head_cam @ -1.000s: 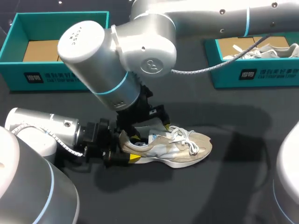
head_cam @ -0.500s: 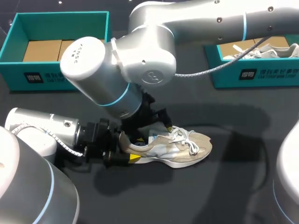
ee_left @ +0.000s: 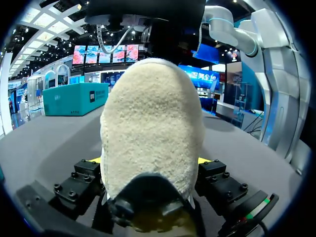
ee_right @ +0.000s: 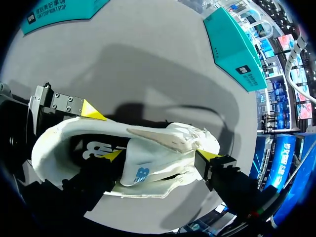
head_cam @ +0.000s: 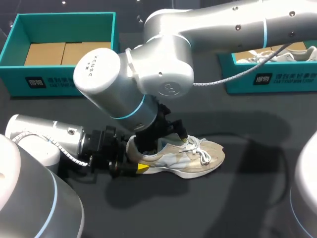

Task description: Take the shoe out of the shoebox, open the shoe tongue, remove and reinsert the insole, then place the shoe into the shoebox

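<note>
Shoe (head_cam: 190, 159) on its sole, lying crosswise, toe pointing right

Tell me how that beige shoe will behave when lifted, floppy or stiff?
Probably stiff underneath: the shoe sits flat on a thick sole. Its fleecy heel looks padded, so it likely gives when squeezed. The left claw clamps only that heel, so the toe may dip.

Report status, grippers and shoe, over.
Left gripper shut on shoe heel. Right gripper at the tongue. Shoe lies on table. Nothing blocking.
</note>
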Robot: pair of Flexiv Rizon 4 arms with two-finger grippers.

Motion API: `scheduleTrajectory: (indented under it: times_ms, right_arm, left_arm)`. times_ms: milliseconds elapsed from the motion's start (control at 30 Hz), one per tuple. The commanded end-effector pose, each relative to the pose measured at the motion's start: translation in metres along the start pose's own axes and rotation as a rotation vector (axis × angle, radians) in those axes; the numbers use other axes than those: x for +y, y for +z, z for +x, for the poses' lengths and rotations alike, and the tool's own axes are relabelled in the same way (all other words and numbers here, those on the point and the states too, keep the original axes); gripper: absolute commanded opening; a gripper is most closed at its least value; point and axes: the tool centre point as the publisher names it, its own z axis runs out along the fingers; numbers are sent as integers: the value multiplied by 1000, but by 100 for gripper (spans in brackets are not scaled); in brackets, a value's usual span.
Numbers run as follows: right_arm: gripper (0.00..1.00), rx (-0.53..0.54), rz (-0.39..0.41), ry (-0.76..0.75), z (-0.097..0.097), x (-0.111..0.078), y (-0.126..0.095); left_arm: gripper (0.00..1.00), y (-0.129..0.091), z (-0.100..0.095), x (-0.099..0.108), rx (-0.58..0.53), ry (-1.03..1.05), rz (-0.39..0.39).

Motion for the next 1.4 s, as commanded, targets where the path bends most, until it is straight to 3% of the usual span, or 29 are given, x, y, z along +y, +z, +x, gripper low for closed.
scheduleTrajectory:
  times_ms: [33, 133, 267, 367, 1000, 1400]
  right_arm:
    - [87, 4, -9, 391, -2, -7, 1]
    - [80, 4, -4, 393, -4, -6, 1]
    - [56, 7, 13, 399, -5, -5, -2]
    - [51, 8, 23, 394, -6, -4, -6]
    - [47, 0, 104, 374, -10, -6, -24]
    - [48, -11, 122, 367, -30, -4, -31]
  left_arm:
    - [0, 1, 0, 0, -2, 0, -2]
    - [0, 1, 0, 0, -2, 0, -2]
    - [0, 1, 0, 0, -2, 0, -2]
    - [0, 1, 0, 0, -2, 0, -2]
    - [0, 1, 0, 0, -2, 0, -2]
    - [0, 1, 0, 0, -2, 0, -2]
